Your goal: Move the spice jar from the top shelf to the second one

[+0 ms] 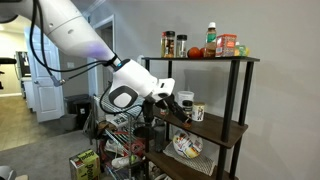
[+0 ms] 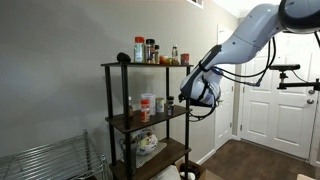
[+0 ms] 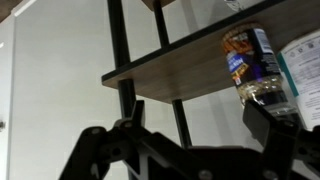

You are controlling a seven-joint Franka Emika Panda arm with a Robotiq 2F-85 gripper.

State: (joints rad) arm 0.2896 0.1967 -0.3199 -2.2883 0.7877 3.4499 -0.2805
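Note:
The wrist view is upside down. In it a spice jar (image 3: 248, 62) with a blue and orange label stands on the wooden second shelf (image 3: 170, 70). It is just beyond the right finger of my gripper (image 3: 195, 128). The fingers are spread wide with nothing between them. In an exterior view the gripper (image 1: 172, 106) is at the front edge of the second shelf (image 1: 225, 128), with the jar (image 1: 186, 100) right by it. It also shows at that shelf's end (image 2: 186, 100). Two more spice jars (image 1: 174, 45) stand on the top shelf (image 1: 235, 59).
A white container (image 3: 305, 70) stands beside the jar, and shows as a white cup in an exterior view (image 1: 198, 113). The top shelf also holds a green-capped bottle (image 1: 211, 38) and a red box (image 1: 228, 45). A bowl (image 1: 187, 147) sits lower down. Wire racks (image 1: 115, 140) stand nearby.

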